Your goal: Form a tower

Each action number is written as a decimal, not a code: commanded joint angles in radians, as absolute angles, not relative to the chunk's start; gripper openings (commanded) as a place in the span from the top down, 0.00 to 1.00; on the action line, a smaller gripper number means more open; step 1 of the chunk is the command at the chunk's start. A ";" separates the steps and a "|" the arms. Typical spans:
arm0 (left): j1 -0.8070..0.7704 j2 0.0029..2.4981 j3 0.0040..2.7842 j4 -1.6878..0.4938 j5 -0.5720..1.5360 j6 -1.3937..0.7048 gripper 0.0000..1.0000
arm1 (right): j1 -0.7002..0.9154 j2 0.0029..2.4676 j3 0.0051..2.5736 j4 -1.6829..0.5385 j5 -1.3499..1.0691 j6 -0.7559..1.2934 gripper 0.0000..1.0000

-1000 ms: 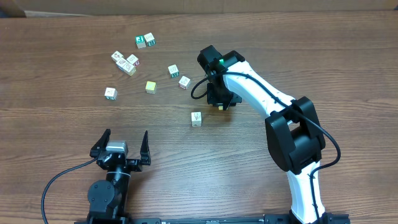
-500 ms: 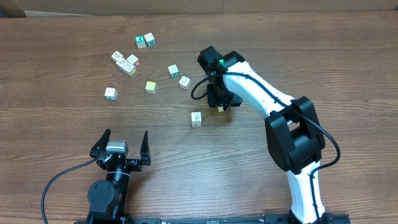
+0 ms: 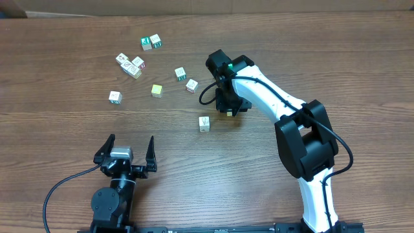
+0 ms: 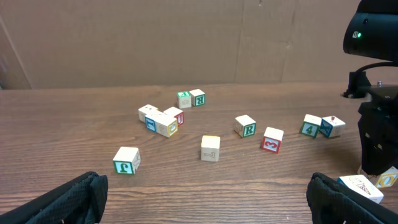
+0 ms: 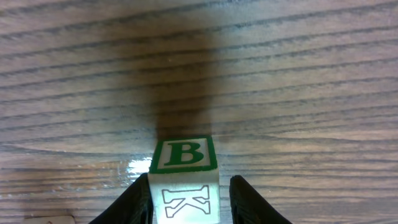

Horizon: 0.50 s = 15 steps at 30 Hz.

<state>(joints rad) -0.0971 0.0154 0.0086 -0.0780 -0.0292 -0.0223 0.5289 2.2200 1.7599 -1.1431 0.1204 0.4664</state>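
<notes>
**Squaring the lettered cube before letting go**

A brown wood-grain worktop (image 3: 349, 58) is stretching out before a plain cardboard wall (image 4: 186, 37), with loose pale lettered wooden cubes (image 3: 134, 65) lying scattered toward its far left. Near the middle, the right gripper (image 5: 186, 202) is pointing down, its fingers (image 5: 137, 202) bracketing the tower (image 5: 185, 155). The tower is showing here as one small pale wooden cube with a K on top and a green B on one side face. Whether another cube is hiding beneath it cannot be told.

One finger is looking flush against the cube while the other is showing a thin gap, so whether they are gripping or only flanking it cannot be told. The left gripper (image 3: 131, 139) is resting at the near edge, fingers spread wide and holding nothing.

Doing this step well probably means checking that the cube is sitting flat. The fingers should be parting evenly and rising straight up, so that neither is dragging a face. A single pale cube with a dark drawing (image 3: 204, 123) is lying near, so any sideways drift is risking a nudge.
</notes>
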 commanded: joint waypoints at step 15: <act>-0.090 0.004 0.005 -0.076 -0.018 -0.007 0.01 | 0.526 2.228 1.752 -1.127 0.134 0.474 0.72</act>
<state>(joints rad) -0.0971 0.0154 0.0086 -0.0780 -0.0292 -0.0223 0.5293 2.2200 1.7599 -1.1297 0.1204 0.4671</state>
